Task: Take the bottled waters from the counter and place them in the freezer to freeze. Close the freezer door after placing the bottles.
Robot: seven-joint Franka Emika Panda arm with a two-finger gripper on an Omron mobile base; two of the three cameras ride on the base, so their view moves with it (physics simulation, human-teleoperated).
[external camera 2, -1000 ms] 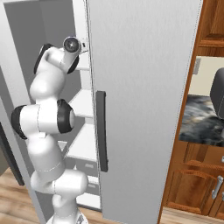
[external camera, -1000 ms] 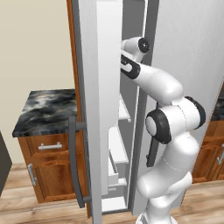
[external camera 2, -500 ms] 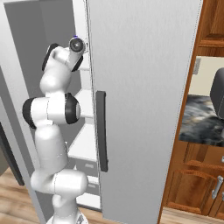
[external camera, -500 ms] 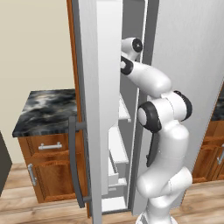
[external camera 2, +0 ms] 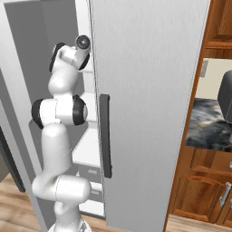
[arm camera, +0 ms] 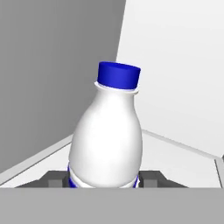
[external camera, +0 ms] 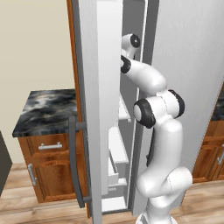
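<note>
A bottled water (arm camera: 107, 140), white-bodied with a blue cap and a blue band at its base, stands upright between my gripper's (arm camera: 101, 180) two dark fingertips (arm camera: 54, 180), and the jaws are shut on it. It is inside the freezer, over a white shelf (arm camera: 175, 151) with grey walls behind; whether its base touches the shelf is hidden. In the base views my arm's wrist (external camera: 131, 43) (external camera 2: 82, 42) reaches high into the freezer's compartment (external camera: 131, 65). The freezer door (external camera: 89, 96) stands open, its dark handle (external camera: 75, 168) facing out. The counter (external camera: 46, 107) lies left of the fridge.
The plain silver fridge door (external camera 2: 149, 104) with its dark handle (external camera 2: 105, 136) stands shut right beside my arm. White shelves and drawers (external camera: 114, 157) fill the lower freezer. Brown cabinets (external camera: 48, 175) sit under the counter. A dark appliance (external camera 2: 225, 93) stands on the right counter (external camera 2: 208, 129).
My arm has stretched upward and deeper into the freezer, the elbow rising and the wrist going in behind the door edge. The door has not moved.
</note>
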